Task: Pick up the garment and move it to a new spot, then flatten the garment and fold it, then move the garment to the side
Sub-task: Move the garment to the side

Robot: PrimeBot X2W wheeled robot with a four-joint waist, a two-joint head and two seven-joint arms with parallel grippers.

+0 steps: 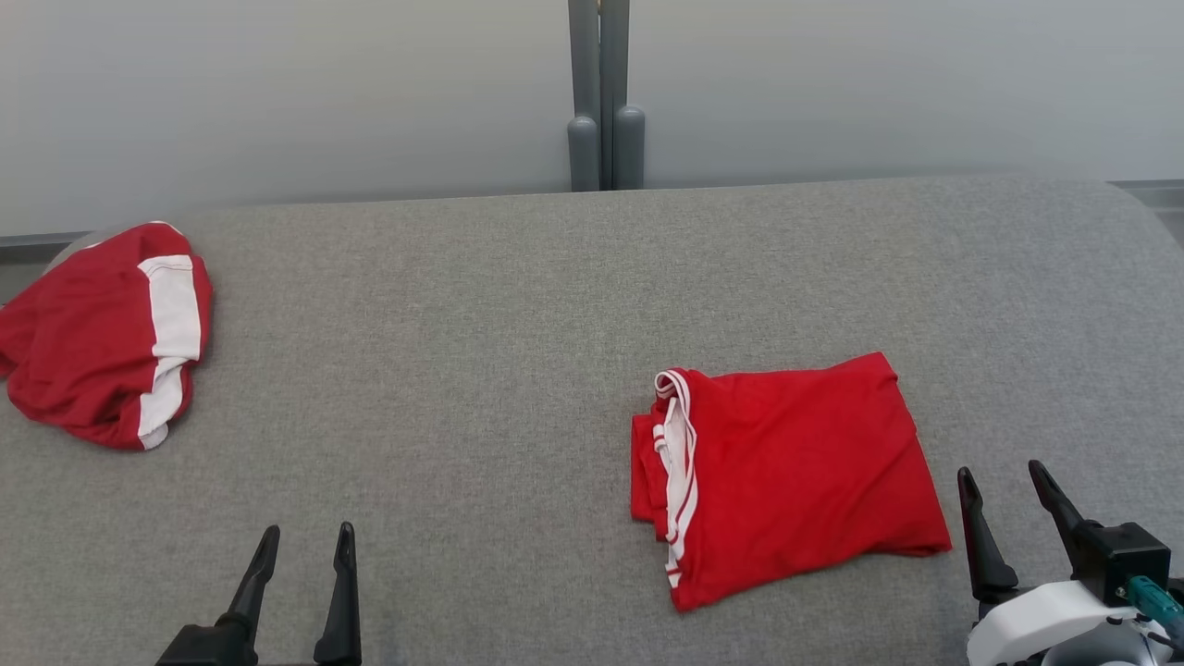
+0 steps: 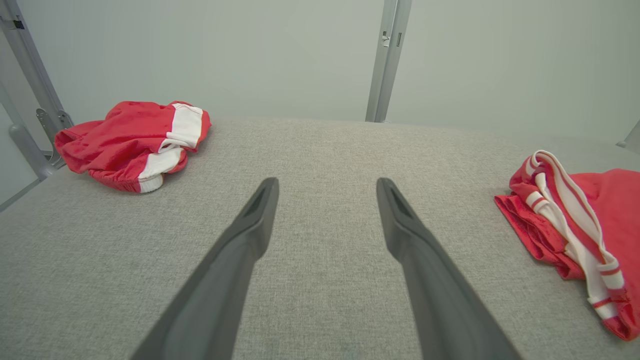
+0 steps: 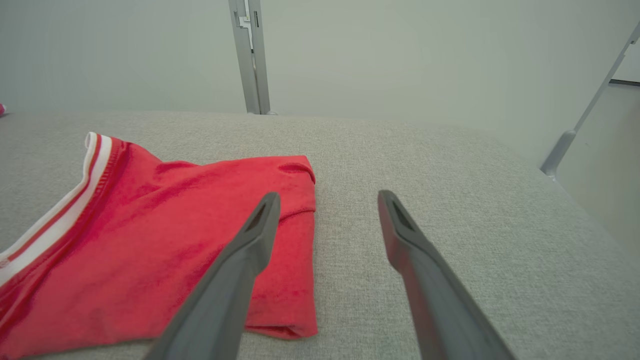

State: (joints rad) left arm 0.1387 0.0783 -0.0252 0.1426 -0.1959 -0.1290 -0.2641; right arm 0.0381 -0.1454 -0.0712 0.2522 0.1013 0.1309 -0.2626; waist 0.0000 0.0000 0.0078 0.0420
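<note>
As the head view frames it, table (image 1: pixel 509 370): grey woven top with rounded far corners, set against a pale wall.
Folded garment (image 1: pixel 795 462): red, with white-striped trim along its 9 o'clock edge; lies flat on the table at 4 o'clock, free of both grippers.
Folded garment, left wrist view (image 2: pixel 620 200): at 3 o'clock, its trim layers face the camera.
Folded garment, right wrist view (image 3: pixel 150 225): at 9 o'clock; one finger crosses in front of its near corner, and contact cannot be told.
Crumpled garment (image 1: pixel 92 342): red with a broad white band, bunched at 9 o'clock by the table's edge, well apart from the folded garment.
Left gripper (image 1: pixel 308 530): at 7 o'clock, fingers spread wide, nothing between them, bare table beyond (image 2: pixel 327 182).
Right gripper (image 1: pixel 1001 469): at 5 o'clock, fingers spread wide and empty, just beside the folded garment's 4 o'clock corner (image 3: pixel 328 195).
Post (image 1: pixel 606 92): grey upright at 12 o'clock, behind the table's far edge.
</note>
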